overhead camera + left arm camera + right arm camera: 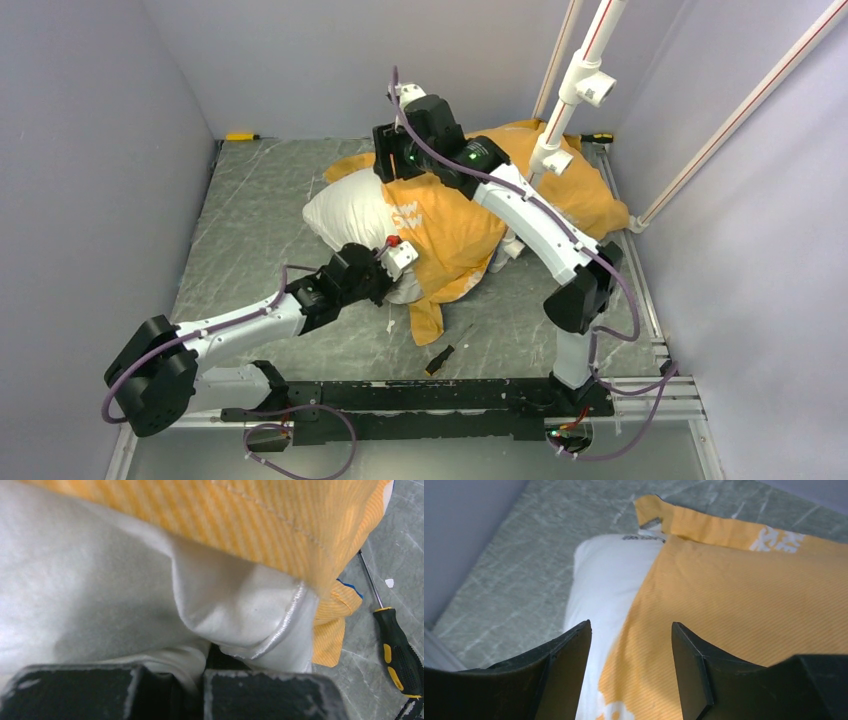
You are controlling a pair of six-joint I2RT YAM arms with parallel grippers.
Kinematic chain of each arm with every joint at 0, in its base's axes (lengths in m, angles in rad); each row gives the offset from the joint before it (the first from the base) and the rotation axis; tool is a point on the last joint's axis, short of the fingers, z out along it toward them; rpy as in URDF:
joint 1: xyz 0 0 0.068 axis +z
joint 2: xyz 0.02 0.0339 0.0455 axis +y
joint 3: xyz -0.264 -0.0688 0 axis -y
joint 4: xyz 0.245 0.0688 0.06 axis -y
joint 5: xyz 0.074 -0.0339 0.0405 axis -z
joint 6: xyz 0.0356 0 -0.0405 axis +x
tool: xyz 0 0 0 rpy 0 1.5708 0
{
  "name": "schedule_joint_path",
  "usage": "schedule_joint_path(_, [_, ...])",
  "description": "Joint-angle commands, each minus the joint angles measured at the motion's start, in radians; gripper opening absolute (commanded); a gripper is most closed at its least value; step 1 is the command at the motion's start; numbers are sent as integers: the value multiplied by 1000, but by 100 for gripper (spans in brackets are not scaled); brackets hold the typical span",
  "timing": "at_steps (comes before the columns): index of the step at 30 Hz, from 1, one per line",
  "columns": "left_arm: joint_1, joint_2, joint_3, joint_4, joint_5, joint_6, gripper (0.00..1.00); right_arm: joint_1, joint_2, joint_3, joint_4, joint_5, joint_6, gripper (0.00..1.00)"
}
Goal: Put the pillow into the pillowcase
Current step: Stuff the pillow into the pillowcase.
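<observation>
At the near corner of the pillow [100,595], the left gripper [192,677] pinches the white fabric tight. Above the pillow, the right gripper [631,630] hangs with jaws apart, empty. The orange pillowcase [744,595] drapes over the pillow, one end showing bare.

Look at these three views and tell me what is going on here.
Two robot arms are working a white pillow into an orange-sided pillowcase. The left gripper is pinched shut on the pillow's corner seam. The right gripper hangs open above the case's edge, holding nothing. The pillow is partly covered; one end pokes out bare.
</observation>
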Motion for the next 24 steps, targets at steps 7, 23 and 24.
schedule_joint_path(7, [-30,29,-14,-38,37,-11,0,22,78,31,-163,98,-98,60])
schedule_joint_path(23, [-35,68,43,14,-37,-35,0,-4,-26,36,81,-483,-19,0])
schedule_joint_path(24, [-34,71,51,16,-52,-41,0,-5,-4,71,102,-573,9,0])
